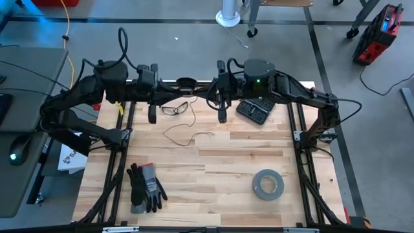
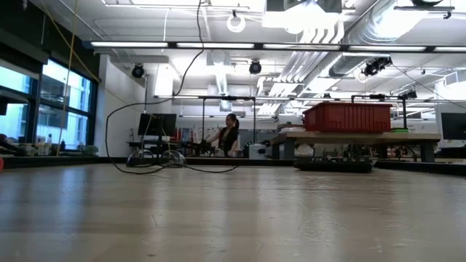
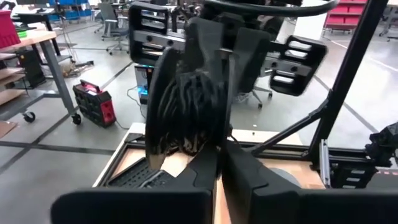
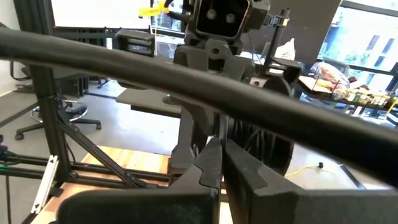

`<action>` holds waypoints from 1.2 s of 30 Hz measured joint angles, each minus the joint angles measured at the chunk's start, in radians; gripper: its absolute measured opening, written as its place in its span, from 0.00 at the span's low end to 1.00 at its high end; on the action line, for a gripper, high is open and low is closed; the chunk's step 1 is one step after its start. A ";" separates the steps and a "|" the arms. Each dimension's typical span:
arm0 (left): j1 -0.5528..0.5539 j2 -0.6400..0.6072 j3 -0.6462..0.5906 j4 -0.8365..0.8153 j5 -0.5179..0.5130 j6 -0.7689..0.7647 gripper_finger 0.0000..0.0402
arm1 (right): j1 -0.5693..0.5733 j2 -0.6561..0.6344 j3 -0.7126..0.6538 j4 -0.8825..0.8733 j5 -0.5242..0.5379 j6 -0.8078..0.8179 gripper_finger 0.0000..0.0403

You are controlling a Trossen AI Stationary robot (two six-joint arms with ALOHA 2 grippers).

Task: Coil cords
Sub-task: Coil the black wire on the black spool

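Observation:
A small round black spool [image 1: 186,83] is held above the table's far edge, between my two grippers, which point level at each other. Dark cord is wound on the spool [image 3: 186,109]. My left gripper [image 3: 219,158] is shut at the spool from the left. My right gripper [image 4: 219,155] is shut at it from the right. A thin light tan cord [image 1: 183,129] hangs slack from the spool [image 2: 191,65]. It lies in loose loops on the wooden table [image 2: 156,159]. My left gripper comes level from the table's left, and its shut fingertips [image 3: 208,163] meet at the spool's lower edge [image 3: 198,144]. The fingers hide whether they have the rim or a strand. The spool is clear of the table. My right gripper comes level from the table's right, with its fingers [image 4: 208,163] shut at the spool's rim [image 4: 245,146]. The left gripper and a dark blurred bar in front hide most of the contact. The spool stands on edge, lifted clear.
A grey tape roll [image 1: 268,184] lies near the right front, dark gloves [image 1: 145,188] at the left front, and a flat black block [image 1: 253,111] at the far right under my right arm. Bare wood lies between them in the table's middle.

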 joint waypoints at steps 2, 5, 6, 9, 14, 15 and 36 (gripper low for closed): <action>-0.001 0.000 0.000 0.004 -0.004 -0.012 0.02 | 0.000 0.000 0.000 0.000 -0.004 0.000 0.00; 0.000 -0.003 0.000 -0.001 -0.004 -0.046 0.01 | 0.000 -0.004 0.000 -0.004 0.026 0.020 0.02; 0.000 -0.007 0.000 0.001 -0.003 -0.066 0.01 | 0.000 -0.009 0.000 -0.010 0.028 0.032 0.04; 0.000 -0.033 -0.001 0.002 -0.003 -0.112 0.00 | 0.000 -0.038 -0.003 -0.036 0.038 0.054 0.13; 0.000 -0.075 0.002 0.017 -0.005 -0.174 0.00 | 0.022 -0.083 0.002 -0.115 0.159 0.065 0.33; 0.000 -0.077 0.002 0.031 -0.003 -0.192 0.00 | 0.026 -0.079 0.001 -0.148 0.183 0.080 0.37; -0.026 -0.089 0.001 0.371 0.079 -0.489 0.00 | 0.068 0.099 -0.002 0.135 0.158 -0.056 0.32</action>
